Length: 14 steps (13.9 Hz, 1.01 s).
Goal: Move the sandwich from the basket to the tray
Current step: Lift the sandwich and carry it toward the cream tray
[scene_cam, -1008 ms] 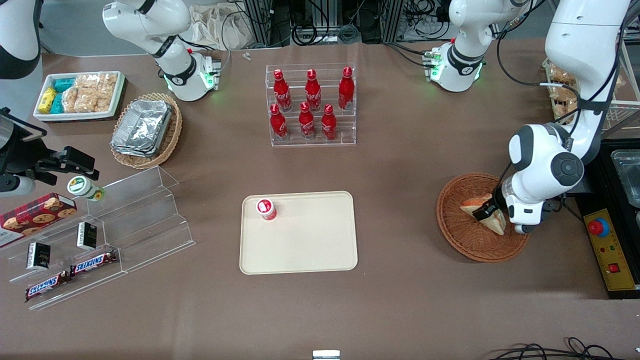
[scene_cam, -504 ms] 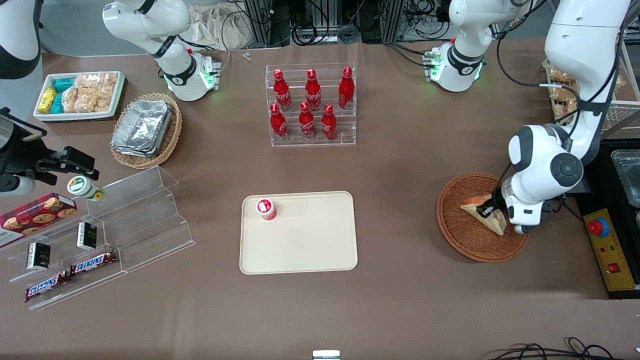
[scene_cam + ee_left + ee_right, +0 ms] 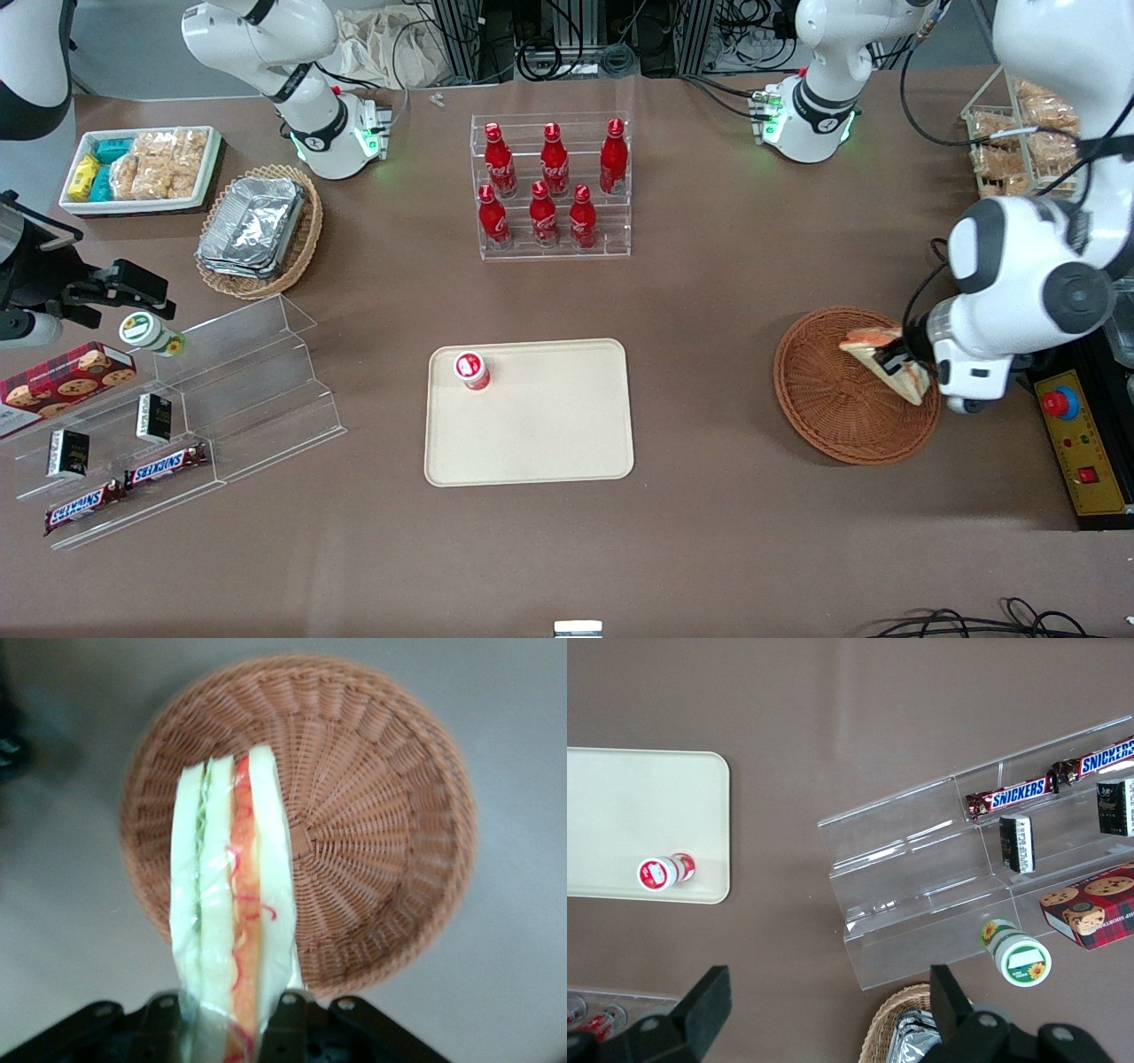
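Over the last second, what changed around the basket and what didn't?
The gripper, shut on the sandwich, has lifted it off the floor of the basket, and the arm has risen almost straight up. The basket, the tray and its red-capped bottle stayed put.

Brown table point(image 3: 726, 292) carries tray point(image 3: 549, 443), basket point(image 3: 824, 416), bottle rack point(image 3: 554, 248).

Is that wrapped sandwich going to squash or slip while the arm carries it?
Probably soft: the sandwich is pale bread layers, so it may squash. Its clear wrap looks glossy, so perhaps slippery. The gripper pinches one end above the basket, so the free end may sag.
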{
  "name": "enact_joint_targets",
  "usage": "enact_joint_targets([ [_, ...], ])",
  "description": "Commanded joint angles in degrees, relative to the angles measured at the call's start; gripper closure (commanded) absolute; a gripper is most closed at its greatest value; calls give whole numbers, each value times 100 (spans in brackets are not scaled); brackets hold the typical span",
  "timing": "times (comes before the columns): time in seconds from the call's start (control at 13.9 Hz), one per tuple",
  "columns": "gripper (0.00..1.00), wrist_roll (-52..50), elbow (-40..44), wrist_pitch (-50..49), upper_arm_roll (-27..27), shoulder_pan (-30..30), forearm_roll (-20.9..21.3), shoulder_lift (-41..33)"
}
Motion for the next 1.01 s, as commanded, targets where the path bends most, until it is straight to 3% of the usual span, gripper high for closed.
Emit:
enact_joint_targets([
  [0.0, 100, 440, 1394, -1362, -212, -21, 17, 138],
  [0.22, 100, 626, 2012, -1786, -826, -21, 78, 139],
  [0.5, 100, 609, 2110, -1849, -1924, -178, 79, 375],
  [0.72, 100, 574, 2276, -1639, -1980, -1116, 140, 971],
  [0.94, 100, 434, 2365, -824, -1971, -1917, 649, 1657],
])
